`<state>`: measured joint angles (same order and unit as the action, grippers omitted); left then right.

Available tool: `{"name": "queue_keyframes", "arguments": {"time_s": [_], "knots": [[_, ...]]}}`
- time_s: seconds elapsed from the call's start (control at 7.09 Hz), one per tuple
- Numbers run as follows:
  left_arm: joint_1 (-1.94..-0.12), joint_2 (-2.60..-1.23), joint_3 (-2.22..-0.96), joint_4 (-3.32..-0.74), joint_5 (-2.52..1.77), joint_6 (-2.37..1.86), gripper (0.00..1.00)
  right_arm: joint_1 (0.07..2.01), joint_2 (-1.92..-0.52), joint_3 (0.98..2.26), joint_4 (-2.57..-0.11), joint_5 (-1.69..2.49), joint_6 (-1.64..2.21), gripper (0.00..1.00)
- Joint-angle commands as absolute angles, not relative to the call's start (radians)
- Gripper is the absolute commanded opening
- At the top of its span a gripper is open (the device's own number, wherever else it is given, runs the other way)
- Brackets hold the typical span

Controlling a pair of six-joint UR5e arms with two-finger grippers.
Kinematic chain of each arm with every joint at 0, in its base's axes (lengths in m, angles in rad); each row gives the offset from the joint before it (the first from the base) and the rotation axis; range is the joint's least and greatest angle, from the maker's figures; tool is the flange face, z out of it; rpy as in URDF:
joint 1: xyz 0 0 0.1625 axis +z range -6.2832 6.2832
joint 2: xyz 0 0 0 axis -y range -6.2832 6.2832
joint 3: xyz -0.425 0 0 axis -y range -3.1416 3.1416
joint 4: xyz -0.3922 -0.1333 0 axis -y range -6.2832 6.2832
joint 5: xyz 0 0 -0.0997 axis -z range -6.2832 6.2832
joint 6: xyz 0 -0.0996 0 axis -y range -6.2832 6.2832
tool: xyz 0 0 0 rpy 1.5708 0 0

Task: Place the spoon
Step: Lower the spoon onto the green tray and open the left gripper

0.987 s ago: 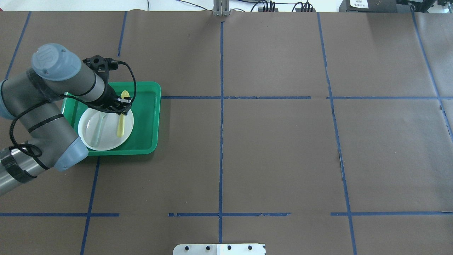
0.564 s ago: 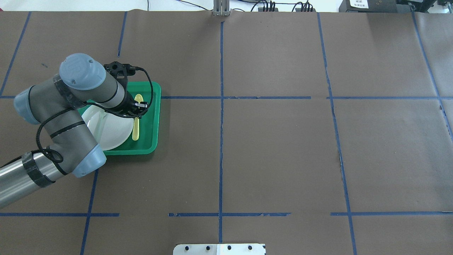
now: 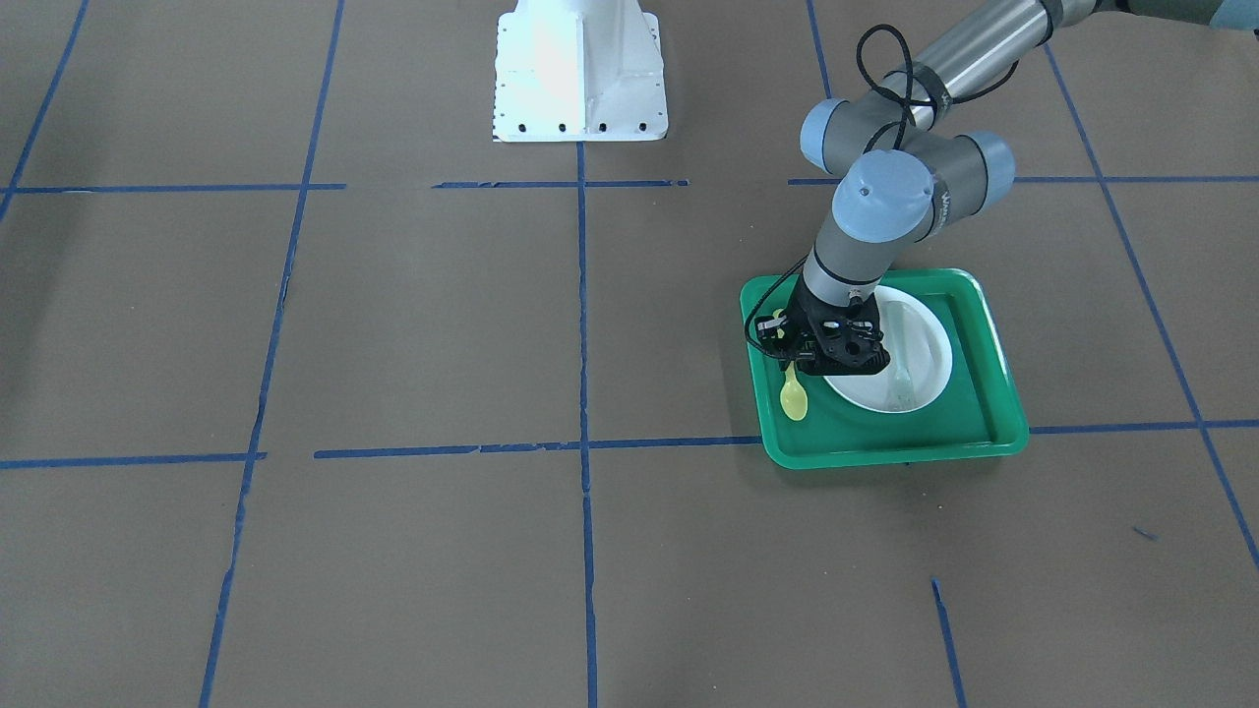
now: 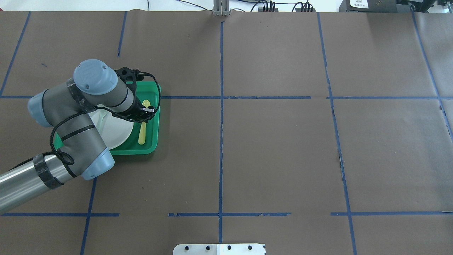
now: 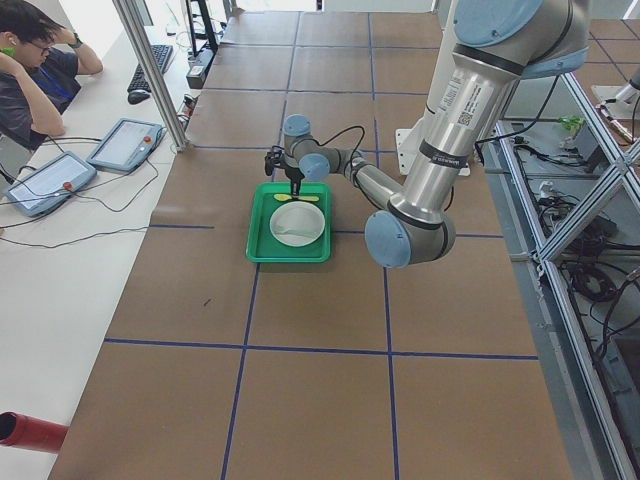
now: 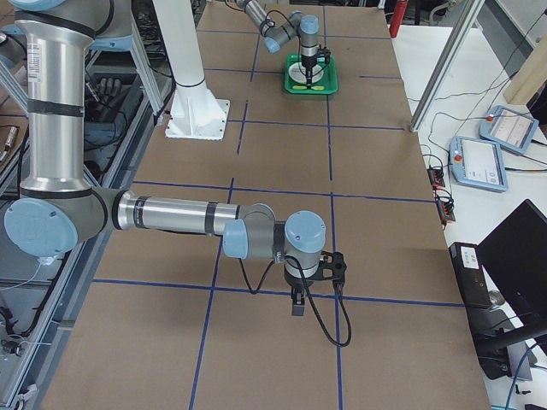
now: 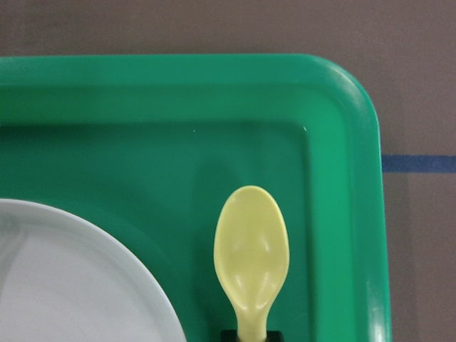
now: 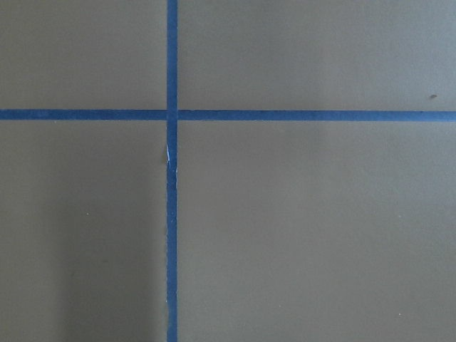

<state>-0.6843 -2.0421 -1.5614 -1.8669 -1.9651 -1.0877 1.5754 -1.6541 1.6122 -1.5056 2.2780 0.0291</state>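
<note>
Between the fingers of the left gripper (image 4: 143, 112), clamped on the handle, the spoon (image 4: 142, 131) is in the green tray (image 4: 158, 120), just right of the white plate (image 4: 116, 132); long axis near–far, bowl far. Right gripper (image 6: 297, 306): well apart, state of fingers cannot be told.

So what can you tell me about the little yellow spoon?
The spoon is small, pale yellow and looks like smooth plastic, with an oval bowl facing up and a slim straight handle. The left gripper pinches it near the neck. It is roughly level in the green tray, beside the white plate. Whether it touches the tray can't be told.
</note>
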Motion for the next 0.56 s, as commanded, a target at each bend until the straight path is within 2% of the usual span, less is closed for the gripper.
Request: {"name": "queue_keyframes", "arguments": {"time_s": [0.0, 0.14, 0.28, 0.42], "knots": [[-0.684, -2.039, -1.580, -1.867, -1.965, -1.082, 0.47, 1.575, -1.655, 1.612, -1.505, 2.278, 0.029, 1.00], [-0.690, -2.031, -1.621, -1.865, -1.965, -1.075, 0.47, 1.575, -1.655, 1.612, -1.505, 2.278, 0.029, 1.00], [-0.710, -2.025, -1.652, -1.855, -1.965, -1.074, 0.55, 1.575, -1.654, 1.612, -1.505, 2.278, 0.029, 1.00], [-0.748, -2.016, -1.696, -1.770, -1.962, -1.059, 0.93, 1.575, -1.654, 1.612, -1.505, 2.276, 0.029, 1.00]]}}
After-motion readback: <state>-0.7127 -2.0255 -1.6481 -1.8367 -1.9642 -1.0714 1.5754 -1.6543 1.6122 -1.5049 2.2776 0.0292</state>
